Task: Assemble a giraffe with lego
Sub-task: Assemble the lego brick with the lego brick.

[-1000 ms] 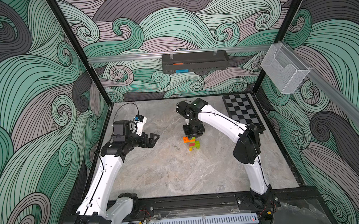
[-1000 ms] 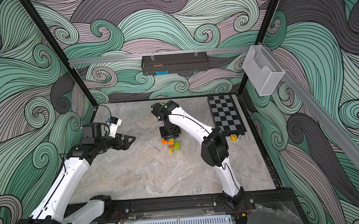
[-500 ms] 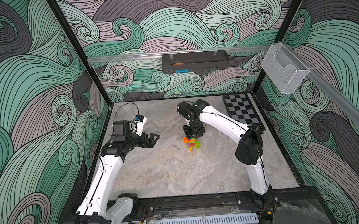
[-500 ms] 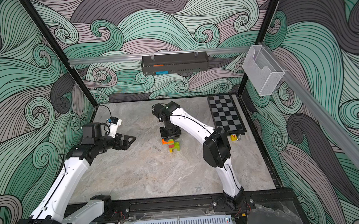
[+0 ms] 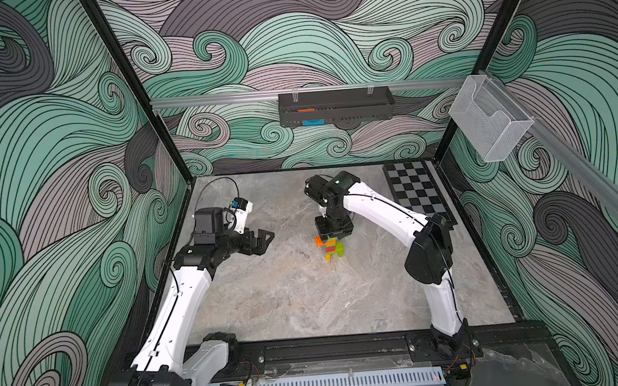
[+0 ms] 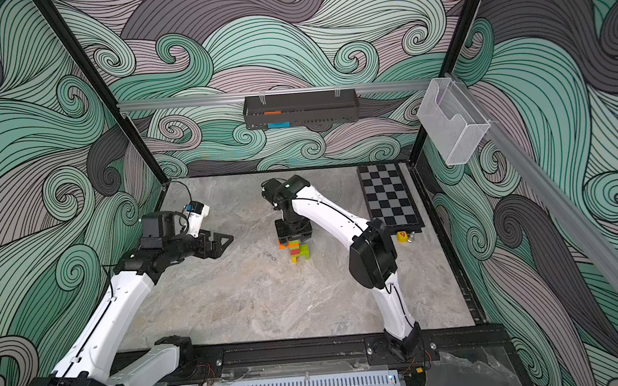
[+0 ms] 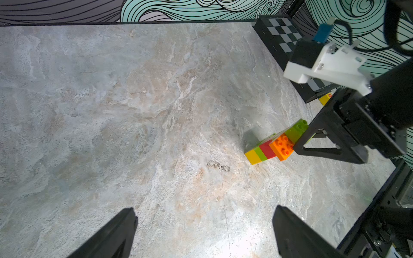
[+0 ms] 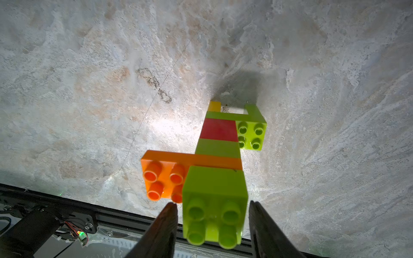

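Giraffe (image 5: 331, 248) stands upright on the bench (image 5: 308, 295), roughly mid-bench and toward the far half, seen in both top views (image 6: 297, 251). Stack as read from the right wrist view (image 8: 218, 143), top down: top green brick (image 8: 214, 201), long orange brick (image 8: 164, 178) overhanging to one side, green, red, then a green body brick on one yellow and one green leg. Right gripper (image 5: 333, 237) is directly above the figure, pointing down. Its fingers (image 8: 165, 227) straddle the top green brick. A sliver of lit bench shows between one finger and the brick, so the grasp is released. The other finger is so close that contact cannot be judged. Left gripper (image 5: 264, 241) hangs over the bench well apart from the giraffe, on the robot's left, jaws spread wide and holding nothing. The left wrist view shows only bare bench between its fingers (image 7: 125, 232), with the giraffe (image 7: 271, 148) off to the side. Chessboard (image 5: 417, 193) lies along the far right edge, and a small yellow block (image 6: 401, 236) sits just beside its near end.
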